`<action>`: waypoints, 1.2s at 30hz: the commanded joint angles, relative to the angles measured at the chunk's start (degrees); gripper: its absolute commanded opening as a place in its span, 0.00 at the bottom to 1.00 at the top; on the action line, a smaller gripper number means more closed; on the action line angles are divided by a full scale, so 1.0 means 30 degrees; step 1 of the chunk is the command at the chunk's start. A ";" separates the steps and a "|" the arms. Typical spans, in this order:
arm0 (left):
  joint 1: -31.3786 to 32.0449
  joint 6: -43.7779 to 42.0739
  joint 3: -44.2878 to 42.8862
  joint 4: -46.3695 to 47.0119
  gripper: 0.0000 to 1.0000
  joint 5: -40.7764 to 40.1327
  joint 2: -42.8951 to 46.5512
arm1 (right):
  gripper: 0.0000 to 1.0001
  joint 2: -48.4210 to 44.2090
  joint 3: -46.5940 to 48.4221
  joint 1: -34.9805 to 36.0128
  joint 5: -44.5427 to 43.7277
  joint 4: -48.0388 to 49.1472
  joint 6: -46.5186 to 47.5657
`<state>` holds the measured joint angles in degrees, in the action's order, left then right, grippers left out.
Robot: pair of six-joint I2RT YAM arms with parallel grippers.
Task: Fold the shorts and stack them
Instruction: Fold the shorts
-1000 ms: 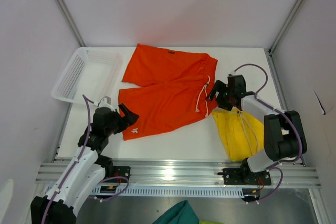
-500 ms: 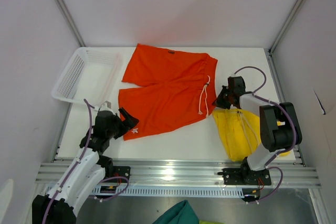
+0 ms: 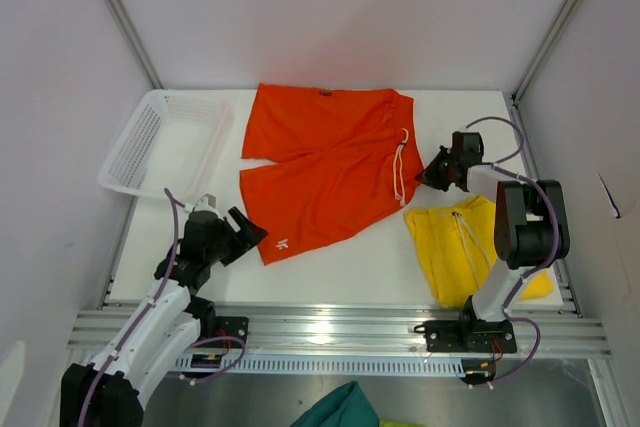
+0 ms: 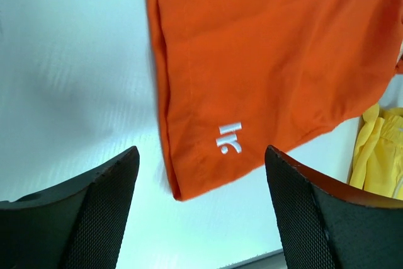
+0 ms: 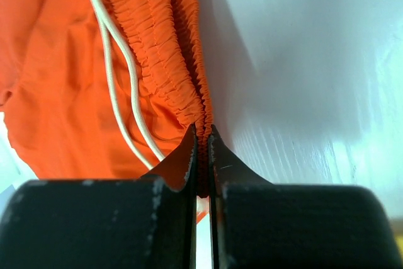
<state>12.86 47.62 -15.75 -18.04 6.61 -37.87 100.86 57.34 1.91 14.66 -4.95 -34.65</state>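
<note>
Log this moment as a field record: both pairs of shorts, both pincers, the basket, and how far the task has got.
orange shorts: spread out, unfolded, mid-table
yellow shorts: crumpled, on the near right of the table
left pincer: open, holding nothing, at the orange shorts' near hem corner
right pincer: shut on the orange shorts' gathered waistband
basket: white, left of the orange shorts
stack: not yet made

My right arm (image 3: pixel 526 225) hides part of the yellow shorts (image 3: pixel 452 247). The orange shorts' (image 3: pixel 320 167) dark label (image 3: pixel 325 97) is too small to read.
</note>
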 commanded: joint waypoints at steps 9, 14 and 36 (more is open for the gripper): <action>0.2302 0.2643 -0.0343 -0.1922 0.76 -0.0150 0.1606 | 0.00 -0.0014 -0.2501 0.0504 -0.0019 0.5283 -0.1221; 0.2919 0.3169 -0.2335 -0.5289 0.75 -0.3345 0.0407 | 0.00 -0.1128 -0.3497 0.0768 -0.0723 0.6103 -0.1222; 0.4443 0.7857 -0.2193 -0.3626 0.60 -0.4811 -0.4426 | 0.00 -0.2417 -0.4230 0.1120 -0.1632 0.6308 -0.1573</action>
<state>25.76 67.83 -21.37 -32.36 -5.45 -49.32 96.82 45.43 5.08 11.31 10.76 -38.65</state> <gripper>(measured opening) 0.632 0.029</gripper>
